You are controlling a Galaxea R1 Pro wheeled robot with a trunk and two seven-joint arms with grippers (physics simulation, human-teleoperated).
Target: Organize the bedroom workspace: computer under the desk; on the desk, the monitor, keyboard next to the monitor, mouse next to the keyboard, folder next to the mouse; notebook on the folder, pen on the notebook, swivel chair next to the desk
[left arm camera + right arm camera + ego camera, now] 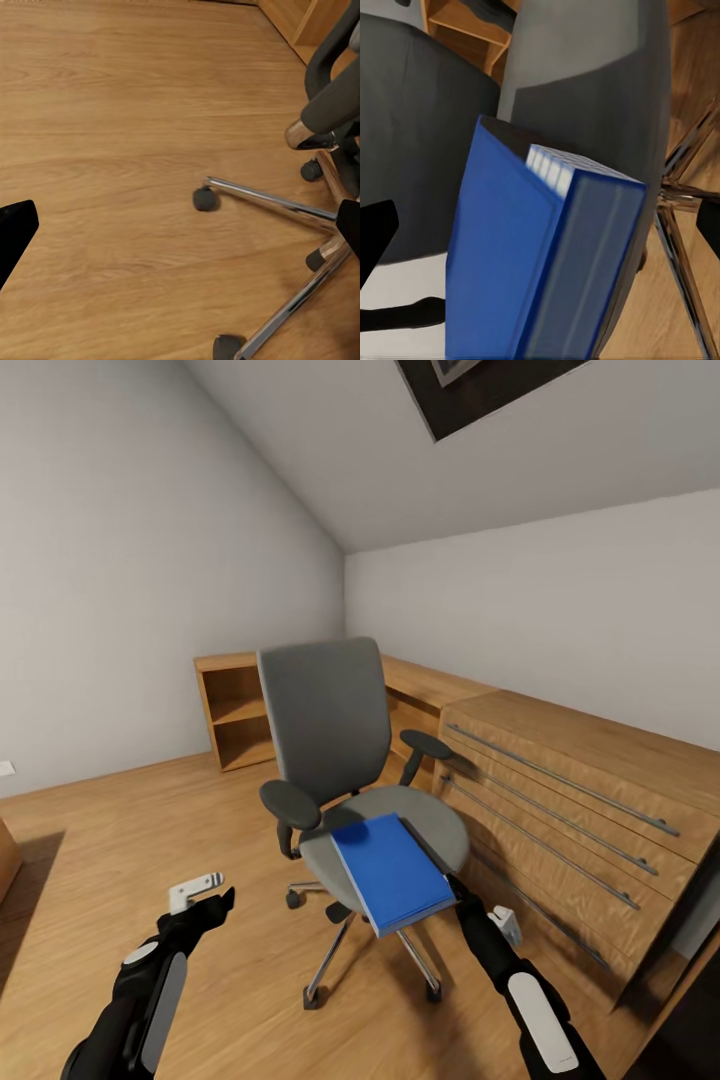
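The left gripper (205,892) hangs open and empty over the wooden floor (120,840). Next, the swivel chair (335,760) carries the folder (392,872), which overhangs the seat's front edge. The right gripper (480,918) sits just below that corner, jaws spread, nothing held. A careless nudge could tip the folder off, or roll the chair away on its casters.

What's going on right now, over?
Left gripper open, hanging over bare floor. Right gripper open beside folder, not gripping. Folder lies on swivel chair seat. Nothing blocking.
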